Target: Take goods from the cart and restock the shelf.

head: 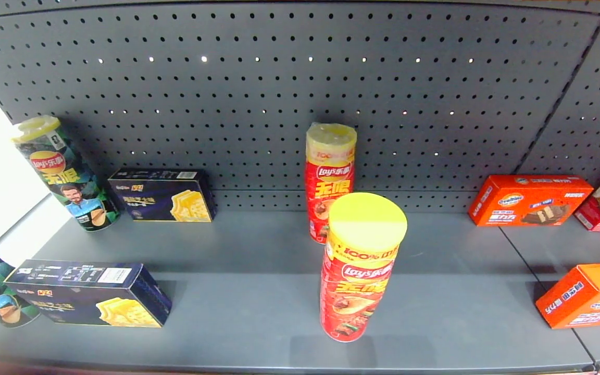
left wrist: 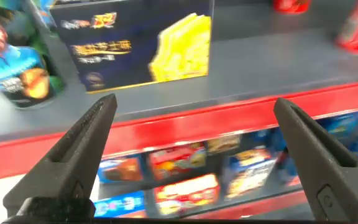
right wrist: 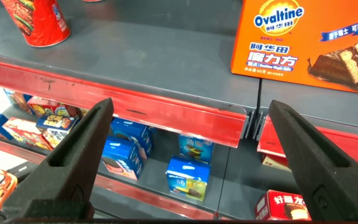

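The left end effector [left wrist: 194, 102] has two matte, dark grey fingers [left wrist: 73, 165]. Each is a long wedge, broad at the base and narrowing to a blunt tip, with a flat inner face and a faintly grainy surface. The right end effector [right wrist: 191, 104] is of the same make, its two black-grey tapered fingers [right wrist: 319, 155] straight-edged with a shallow step along one side.

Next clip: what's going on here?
This is a restocking job, but neither gripper holds anything at this moment. The left gripper is open in front of the shelf edge, facing a dark blue cracker box. The right gripper is also open and sits at the edge near an orange wafer box. The front red chip can and the rear red chip can stand upright mid-shelf.
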Available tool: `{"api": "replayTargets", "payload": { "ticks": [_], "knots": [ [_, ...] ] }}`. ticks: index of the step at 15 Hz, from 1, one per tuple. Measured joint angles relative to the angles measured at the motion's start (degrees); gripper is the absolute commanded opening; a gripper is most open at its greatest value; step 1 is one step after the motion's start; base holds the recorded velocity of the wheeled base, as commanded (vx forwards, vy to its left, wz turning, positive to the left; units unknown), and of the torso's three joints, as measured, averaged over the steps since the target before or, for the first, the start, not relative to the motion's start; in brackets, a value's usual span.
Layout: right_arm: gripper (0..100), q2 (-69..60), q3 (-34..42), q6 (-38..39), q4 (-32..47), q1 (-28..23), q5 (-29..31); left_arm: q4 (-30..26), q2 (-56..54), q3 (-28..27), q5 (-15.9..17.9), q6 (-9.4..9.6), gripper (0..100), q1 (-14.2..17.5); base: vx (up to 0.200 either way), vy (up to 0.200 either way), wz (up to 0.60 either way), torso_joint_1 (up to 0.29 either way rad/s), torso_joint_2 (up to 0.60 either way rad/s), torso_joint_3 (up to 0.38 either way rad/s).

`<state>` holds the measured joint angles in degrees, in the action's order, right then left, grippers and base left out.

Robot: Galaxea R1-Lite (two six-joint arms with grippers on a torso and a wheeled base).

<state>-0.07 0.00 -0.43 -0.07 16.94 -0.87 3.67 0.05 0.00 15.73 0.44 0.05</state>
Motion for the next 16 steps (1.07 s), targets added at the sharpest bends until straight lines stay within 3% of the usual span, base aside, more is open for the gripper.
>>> {"api": "replayTargets", "payload": {
  "ticks": [1, 2, 4, 6, 7, 9, 10, 16],
  "knots": [
    [100, 0.0, 0.0, 0.0, 0.0, 0.0, 0.0, 0.0, -0.1, 0.0, 2.1, -0.44, 100, 0.0, 0.0, 0.0, 0.0, 0.0, 0.0, 0.0],
    [100, 0.0, 0.0, 0.0, 0.0, 0.0, 0.0, 0.0, -0.2, 0.0, 1.1, -0.6, 100, 0.0, 0.0, 0.0, 0.0, 0.0, 0.0, 0.0],
    [100, 0.0, 0.0, 0.0, 0.0, 0.0, 0.0, -0.5, -0.2, 0.0, -4.7, -0.3, 100, 0.1, 0.0, 0.0, 0.0, 0.0, 0.0, 0.0],
    [100, 0.0, 0.0, 0.0, 0.0, 0.0, 0.0, -4.1, -0.2, 0.0, -14.8, 1.69, 100, 0.1, 0.0, 0.0, 0.0, 0.0, 0.0, 0.0],
    [100, 0.0, 0.0, 0.0, 0.0, 0.0, 0.0, -4.6, -0.2, -0.2, -14.6, 2.79, 100, 0.1, 0.0, 0.0, 0.0, 0.0, 0.0, 0.0],
    [100, 0.0, 0.0, 0.0, 0.0, 0.0, 0.0, -4.4, -0.2, -0.2, -8.8, 4.07, 100, 0.1, 0.0, 0.0, 0.0, 0.0, 0.0, 0.0],
    [100, 0.0, 0.0, 0.0, 0.0, 0.0, 0.0, -4.4, -0.2, -0.1, -7.8, 4.07, 100, 0.0, 0.0, 0.0, 0.0, 0.0, 0.0, 0.0],
    [100, 1.1, -2.1, -0.1, 0.0, 0.3, 0.2, -4.4, -0.2, -0.1, -7.6, 3.96, 100, -0.1, 0.0, 0.0, 0.0, 0.0, 0.0, 0.0]
  ]
}}
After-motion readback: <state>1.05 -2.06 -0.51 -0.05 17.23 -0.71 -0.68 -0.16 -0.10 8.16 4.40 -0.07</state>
